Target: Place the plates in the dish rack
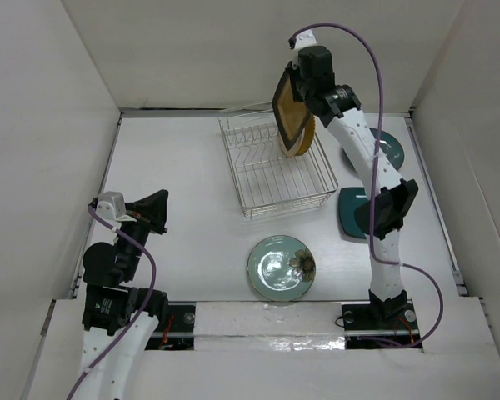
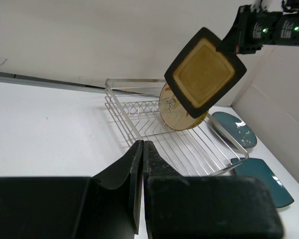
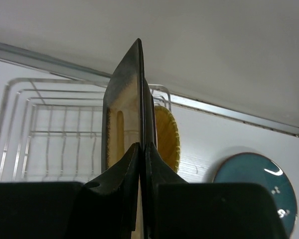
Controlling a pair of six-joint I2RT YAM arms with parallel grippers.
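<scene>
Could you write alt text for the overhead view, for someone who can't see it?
The right gripper holds a square mustard plate on edge above a wire dish rack, where a round tan plate stands. A pale green plate, a round teal plate and a square teal plate lie on the table; the left gripper is shut, empty.

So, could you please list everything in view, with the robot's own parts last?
silver wire dish rack: one, silver, far middle of the table
round tan plate: one seen, tan, standing on edge in the rack's far right part
square black-rimmed mustard plate: one, mustard and black, held in the air above the rack
round pale green plate: one, green, flat near the arm bases
round dark teal plate: one, teal, flat right of the rack
square dark teal plate: one, teal, flat, nearer right
white table: one, white, beneath everything
left gripper: one, black, shut, empty, left side
right gripper: one, black, shut on the mustard plate
</scene>
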